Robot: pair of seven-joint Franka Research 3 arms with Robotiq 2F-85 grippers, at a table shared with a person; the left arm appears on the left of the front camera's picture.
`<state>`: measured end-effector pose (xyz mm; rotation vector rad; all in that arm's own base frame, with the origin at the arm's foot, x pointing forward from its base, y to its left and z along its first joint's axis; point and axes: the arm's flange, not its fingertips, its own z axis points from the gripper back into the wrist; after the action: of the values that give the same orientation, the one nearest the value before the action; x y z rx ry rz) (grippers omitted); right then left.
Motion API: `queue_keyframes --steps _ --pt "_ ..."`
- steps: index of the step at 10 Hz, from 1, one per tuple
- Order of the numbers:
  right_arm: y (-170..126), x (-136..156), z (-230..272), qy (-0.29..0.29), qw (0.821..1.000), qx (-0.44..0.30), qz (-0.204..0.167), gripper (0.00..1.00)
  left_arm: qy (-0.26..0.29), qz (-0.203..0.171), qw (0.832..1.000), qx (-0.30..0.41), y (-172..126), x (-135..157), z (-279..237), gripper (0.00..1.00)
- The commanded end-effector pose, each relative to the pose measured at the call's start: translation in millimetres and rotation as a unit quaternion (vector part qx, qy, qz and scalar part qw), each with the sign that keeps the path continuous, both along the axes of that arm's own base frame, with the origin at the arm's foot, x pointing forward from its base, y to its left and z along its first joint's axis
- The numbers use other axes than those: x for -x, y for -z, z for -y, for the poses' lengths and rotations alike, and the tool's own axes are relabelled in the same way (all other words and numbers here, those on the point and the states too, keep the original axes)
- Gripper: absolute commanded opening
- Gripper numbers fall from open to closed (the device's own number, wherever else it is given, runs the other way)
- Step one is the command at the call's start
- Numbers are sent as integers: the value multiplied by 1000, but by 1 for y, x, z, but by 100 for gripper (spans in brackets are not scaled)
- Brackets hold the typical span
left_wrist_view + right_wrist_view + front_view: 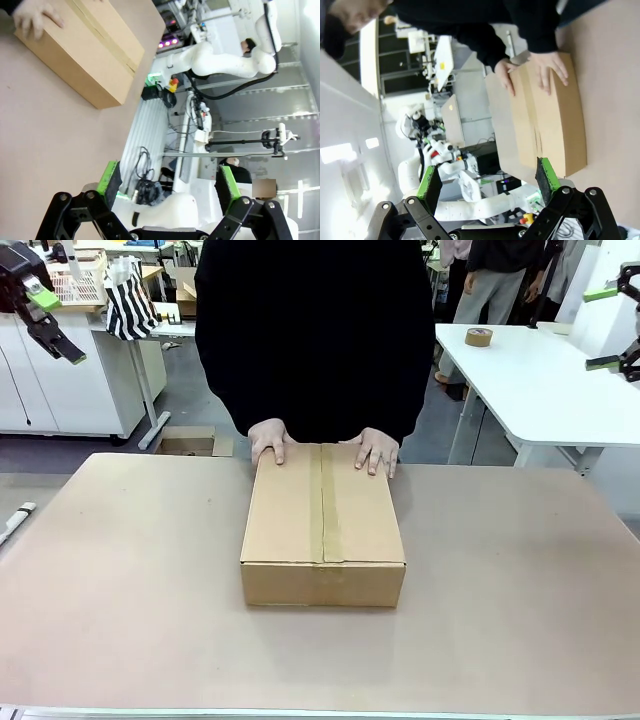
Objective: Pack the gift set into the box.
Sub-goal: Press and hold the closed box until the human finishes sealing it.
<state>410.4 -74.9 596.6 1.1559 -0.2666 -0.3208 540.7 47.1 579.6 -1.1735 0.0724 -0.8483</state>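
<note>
Nearest, the left gripper [58, 325] and right gripper [603, 328] hang raised, jaws spread, empty. On the beige table [120, 580] the large brown corrugated cardboard box [322, 530] lies mid-table, flaps taped shut, contents hidden. A person's one hand [269, 440] and other hand [375, 450] press its far end.

Box mid-table, person behind it.
You have the box [322, 530] on the table [120, 580], midway between your arms. The person's hands [268, 442] rest on its far end, one on each side of the seam. The left gripper [58, 325] hangs far left and the right gripper [602, 328] far right, both well apart from it.
</note>
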Motion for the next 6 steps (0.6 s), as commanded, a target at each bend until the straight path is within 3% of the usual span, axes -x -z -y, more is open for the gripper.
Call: queue_keyframes --steps 1,2,4,5,6 --pt "-21 2 -48 -95 971 -4 219 100 37 153 988 9 -25 -2 45 100" --pt "-6 1 -86 -120 951 31 282 100 42 219 975 -4 -13 2 75 100" --pt "14 19 -134 -214 921 -29 323 100 46 289 956 18 9 22 105 100" --pt "-24 7 -90 -129 969 36 210 100 23 238 970 -51 15 23 103 100" --pt "-24 7 -90 -129 969 36 210 100 44 252 967 2 -30 -9 104 100"
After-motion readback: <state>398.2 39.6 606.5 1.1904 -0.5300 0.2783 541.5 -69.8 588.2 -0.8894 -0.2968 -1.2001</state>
